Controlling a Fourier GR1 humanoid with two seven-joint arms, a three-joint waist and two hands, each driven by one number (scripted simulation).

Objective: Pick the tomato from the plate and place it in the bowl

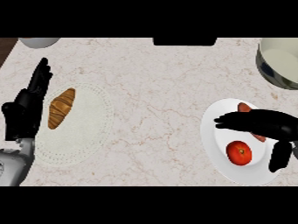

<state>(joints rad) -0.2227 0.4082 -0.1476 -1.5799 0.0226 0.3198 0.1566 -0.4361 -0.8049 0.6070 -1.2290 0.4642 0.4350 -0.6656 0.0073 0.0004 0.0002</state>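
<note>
Scanning from the counter's left edge, I see my left hand resting there with fingers straight and open, pointing toward the far edge. Just beside it lies a croissant on the left part of a pale speckled placemat. At the far left corner a white rounded object is cut off by the view, and a dark block sits at the middle of the far edge. Toward the right edge, a white plate carries the tomato in its near half and a reddish piece of food, mostly hidden, in its far half. My right hand hovers over the plate, fingers extended and open above the tomato, thumb just right of it, holding nothing. A cream bowl stands at the far right corner, well apart from the plate.
</note>
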